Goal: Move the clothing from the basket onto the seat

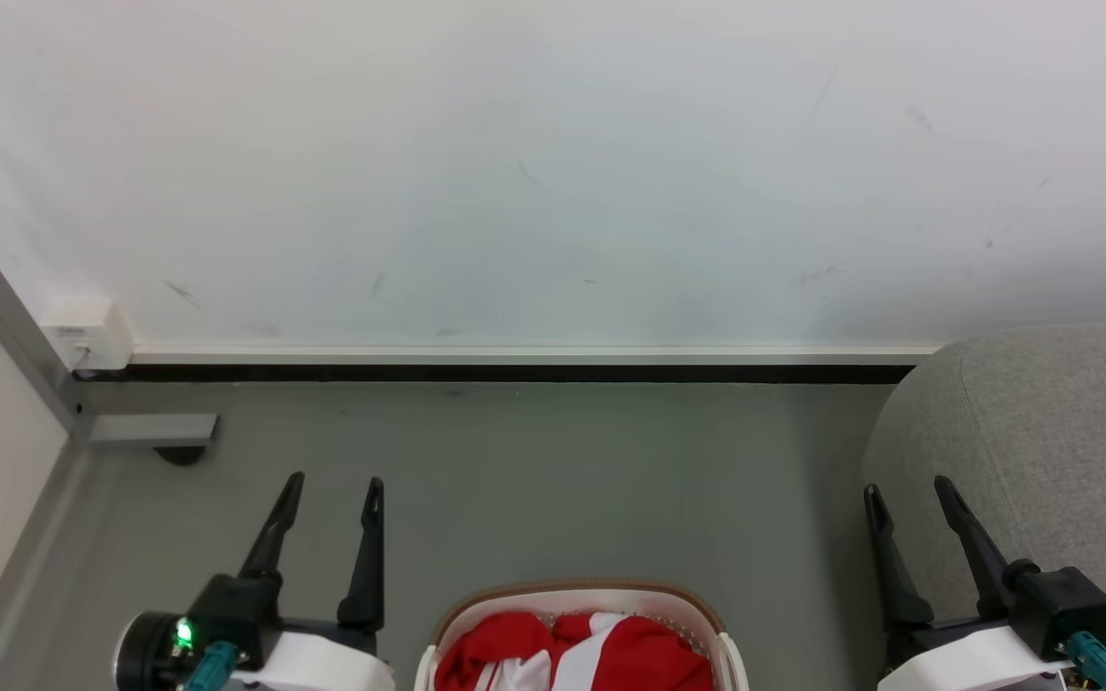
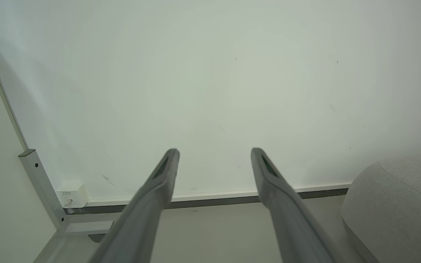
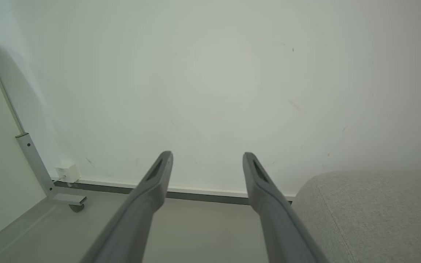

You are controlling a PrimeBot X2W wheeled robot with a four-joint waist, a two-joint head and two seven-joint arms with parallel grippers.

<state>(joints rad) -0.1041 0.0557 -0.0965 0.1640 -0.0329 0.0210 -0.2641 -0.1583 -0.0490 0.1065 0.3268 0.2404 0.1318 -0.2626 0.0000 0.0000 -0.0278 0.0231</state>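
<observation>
The task looks barely begun: the clothing [image 1: 577, 653] lies heaped in the basket [image 1: 476, 600] (cut off by the head view's bottom edge, so I can't count garments). The left gripper [image 1: 335, 480] and right gripper [image 1: 905, 486] hover spread apart, holding nothing. The seat [image 1: 1062, 432], at right, shows no garment.

I get just the far end of the basket [image 1: 574, 587]; the bottom edge cuts off the rest, so I cannot tell how much clothing [image 1: 630, 653] lies in it. The seat [image 1: 1043, 441] runs off the right edge in every view. The label on the white wall box [image 2: 72, 193] is too small to read, and the fingers [image 2: 137, 226] of the left gripper [image 2: 215, 150] blur toward the bottom edge
</observation>
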